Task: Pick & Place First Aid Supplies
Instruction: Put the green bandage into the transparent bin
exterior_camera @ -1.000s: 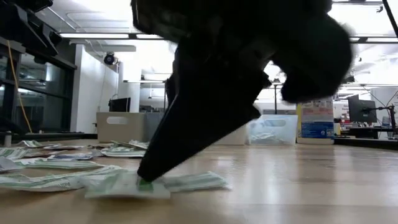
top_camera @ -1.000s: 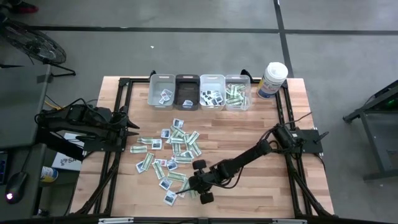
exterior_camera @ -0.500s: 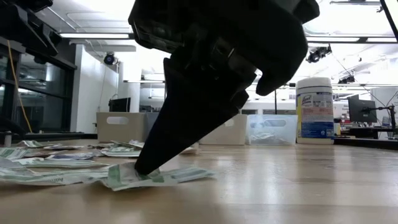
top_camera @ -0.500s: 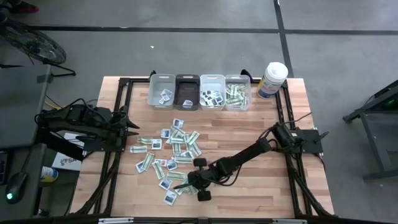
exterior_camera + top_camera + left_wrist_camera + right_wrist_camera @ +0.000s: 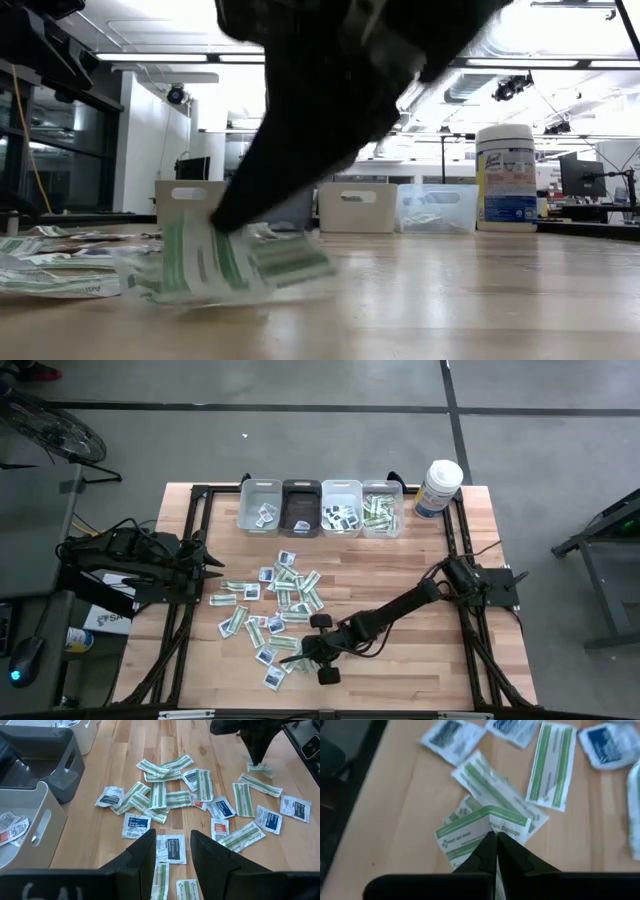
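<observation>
The right gripper (image 5: 492, 840) is pinching a green-and-white packet (image 5: 485, 827) with fingers pressed together, holding it just above the table (image 5: 400, 590) at the pile's near edge. The left gripper (image 5: 170, 850) is waiting partly spread at the table's left. Four bins (image 5: 320, 508) and one canister (image 5: 438, 488) are standing along the far edge; dozens of packets (image 5: 285, 595) are lying scattered mid-table.

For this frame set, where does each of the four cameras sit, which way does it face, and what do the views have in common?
High: overhead, straight down on the table; both arms show.
Low: table height, level toward the bins; right gripper above.
Left wrist: on the waiting left arm, past left gripper over the packets.
Right wrist: down past right gripper, shut on green-and-white packet.
Shared: that packet shows in low and right wrist views.
</observation>
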You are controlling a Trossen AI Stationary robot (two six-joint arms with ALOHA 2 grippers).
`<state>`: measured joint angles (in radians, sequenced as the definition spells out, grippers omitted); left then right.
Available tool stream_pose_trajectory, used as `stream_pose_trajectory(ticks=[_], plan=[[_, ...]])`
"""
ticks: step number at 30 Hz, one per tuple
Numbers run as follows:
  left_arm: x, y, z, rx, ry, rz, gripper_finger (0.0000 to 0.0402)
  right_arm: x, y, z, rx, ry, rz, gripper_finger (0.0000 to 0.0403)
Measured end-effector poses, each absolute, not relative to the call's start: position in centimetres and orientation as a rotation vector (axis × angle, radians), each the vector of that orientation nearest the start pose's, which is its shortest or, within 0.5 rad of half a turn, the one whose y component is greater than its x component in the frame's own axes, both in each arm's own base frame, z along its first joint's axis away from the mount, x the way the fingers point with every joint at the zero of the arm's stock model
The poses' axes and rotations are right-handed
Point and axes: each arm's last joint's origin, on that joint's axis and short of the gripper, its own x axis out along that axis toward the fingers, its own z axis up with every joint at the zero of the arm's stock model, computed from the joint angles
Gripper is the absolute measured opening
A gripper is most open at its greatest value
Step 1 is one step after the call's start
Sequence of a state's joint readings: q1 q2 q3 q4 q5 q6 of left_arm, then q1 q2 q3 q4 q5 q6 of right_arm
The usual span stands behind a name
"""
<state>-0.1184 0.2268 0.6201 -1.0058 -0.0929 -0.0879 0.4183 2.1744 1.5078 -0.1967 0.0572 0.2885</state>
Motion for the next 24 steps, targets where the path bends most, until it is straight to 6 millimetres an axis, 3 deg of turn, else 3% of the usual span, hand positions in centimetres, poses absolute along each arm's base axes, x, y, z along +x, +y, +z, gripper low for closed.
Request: stream_pose_trajectory(ticks=[5,15,24], plan=[[4.5,-0.3,25.7,-0.021,0.61,0.002,0.0119,42.3,18.5,15.3,0.059,0.851,0.19,0.0003],[4.5,-0.3,25.7,-0.021,0.609,0.003,0.0119,42.4,18.1,15.3,0.106,0.856,0.142,0.0001],[4.5,-0.3,25.7,-0.021,0.609,0.003,0.0119,42.8,16.3,16.5,0.202,0.831,0.021,0.0001]])
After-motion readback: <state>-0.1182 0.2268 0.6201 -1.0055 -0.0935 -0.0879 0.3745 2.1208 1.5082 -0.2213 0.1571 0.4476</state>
